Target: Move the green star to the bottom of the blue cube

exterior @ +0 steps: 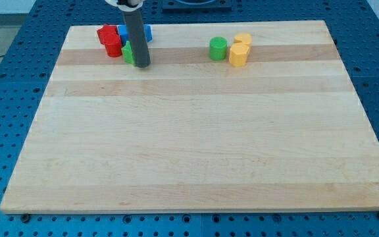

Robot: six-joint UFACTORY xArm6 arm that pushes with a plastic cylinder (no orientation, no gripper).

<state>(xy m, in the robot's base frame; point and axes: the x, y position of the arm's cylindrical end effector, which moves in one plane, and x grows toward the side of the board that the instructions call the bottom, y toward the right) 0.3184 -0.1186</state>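
My tip (141, 65) rests on the board near the view's top left. The green star (127, 53) sits just left of the rod and is partly hidden by it. Blue blocks lie above it: one piece (122, 31) shows left of the rod and one (148, 32) shows right of it; the rod hides the middle, so I cannot tell which is the cube. The green star lies just below the blue blocks.
Two red blocks (109, 39) sit left of the star, touching the blue piece. A green cylinder (218, 48) and two yellow blocks (239, 50) stand at the top middle. The wooden board (196, 145) lies on a blue table.
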